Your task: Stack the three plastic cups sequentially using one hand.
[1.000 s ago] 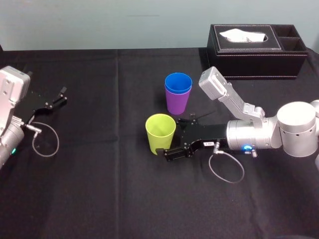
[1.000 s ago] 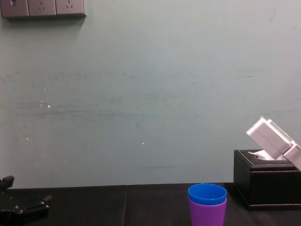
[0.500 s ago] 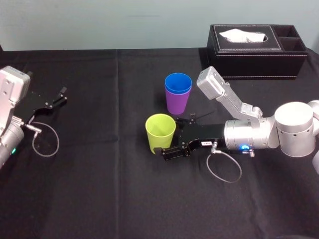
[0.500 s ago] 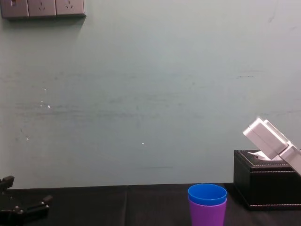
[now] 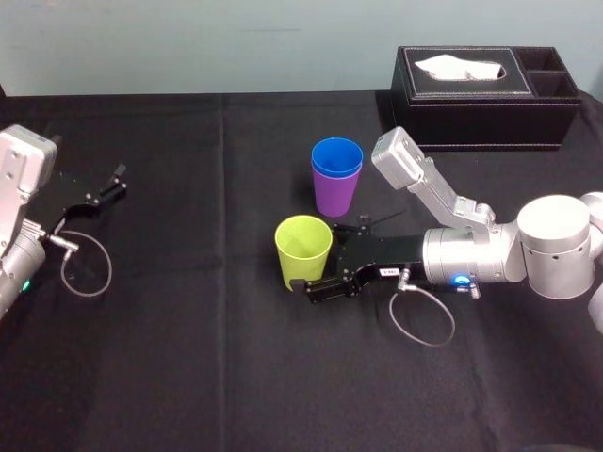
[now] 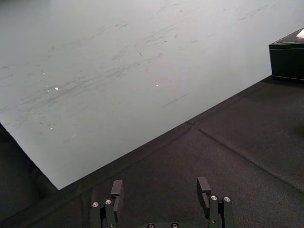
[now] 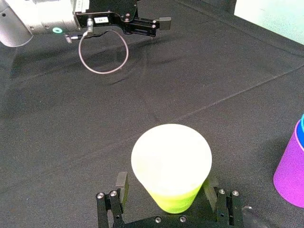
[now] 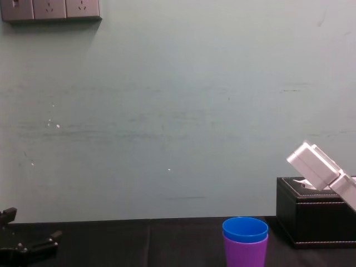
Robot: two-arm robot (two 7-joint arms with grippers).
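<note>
Three cups stand near the middle of the table, which is covered with a black cloth [image 5: 188, 367] from edge to edge. The blue cup [image 5: 337, 156] is nested inside the purple cup [image 5: 335, 198], upright, with only its rim band showing above the purple one. The yellow-green cup [image 5: 303, 250] stands alone, upright, nearer the robot and a little to the left of that pair, clear of it.

The right gripper [image 5: 318, 257] lies low over the cloth, reaching in from the right, its thin fingers [image 7: 122, 183] spread to either side of the lower part of the yellow-green cup; the right wrist view shows a sliver of gap on each side, so they bracket the cup without pinching it. A loop of cable [image 5: 419, 320] hangs from the wrist onto the cloth.

The left gripper [image 5: 105, 185] is parked well off at the left side, fingers apart, holding nothing.

Behind the table rises a pale, scuffed wall [image 8: 167, 111] with a row of sockets [image 8: 50, 9] high on the left. A black tissue box [image 5: 485, 85] sits at the far right, close to the back edge, well beyond the stacked pair.

Between the left gripper and the cups lies a broad stretch of bare cloth, and the whole near strip in front of the robot is open too; the tight spot is on the right, where the arm, the stacked pair and the box crowd together
</note>
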